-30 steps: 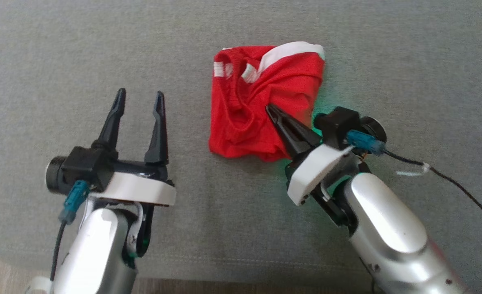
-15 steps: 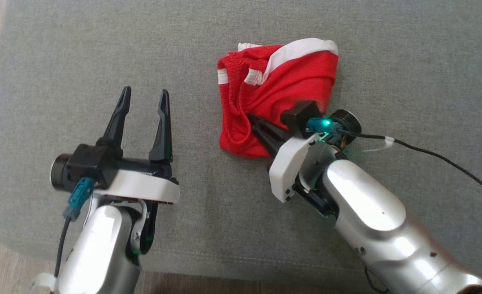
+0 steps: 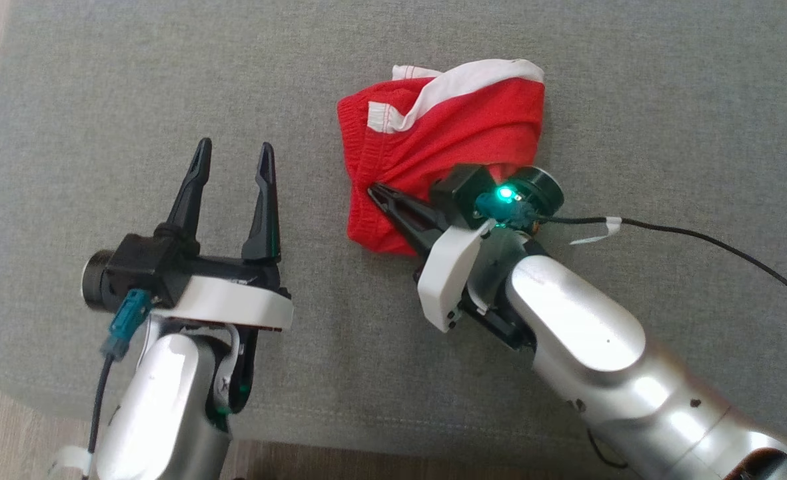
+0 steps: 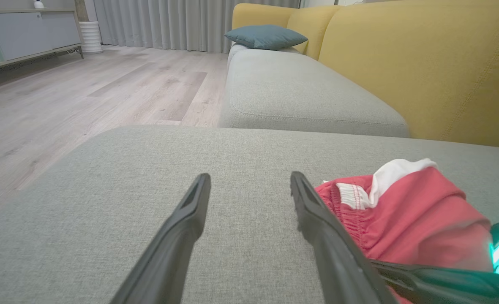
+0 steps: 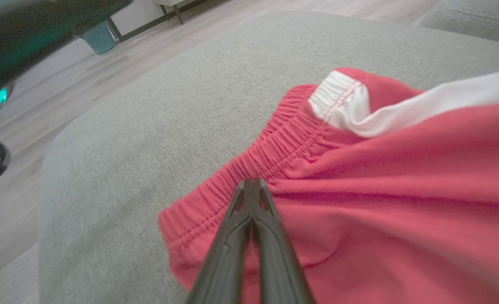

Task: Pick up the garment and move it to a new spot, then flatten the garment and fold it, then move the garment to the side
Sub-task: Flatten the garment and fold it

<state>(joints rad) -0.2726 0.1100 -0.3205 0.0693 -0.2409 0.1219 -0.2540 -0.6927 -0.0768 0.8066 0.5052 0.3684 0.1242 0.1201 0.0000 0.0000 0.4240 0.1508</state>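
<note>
On the grey cushion (image 3: 100, 80), the right gripper (image 3: 374, 191), clamped on the garment (image 3: 460, 133), has dragged its upper layer and waistband leftward, so straightening seems underway; the left gripper (image 3: 233, 147) gapes empty.

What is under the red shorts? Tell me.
The shorts rest on the grey cushion, which shows all around them. Their folds hide anything else beneath.

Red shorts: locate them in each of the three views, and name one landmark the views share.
Head view: red shorts upper centre, on the grey cushion.
Left wrist view: lower right, beside the left tool.
Right wrist view: right and lower part, right tool shut on them.
Shared landmark: white waistband patch.
</note>
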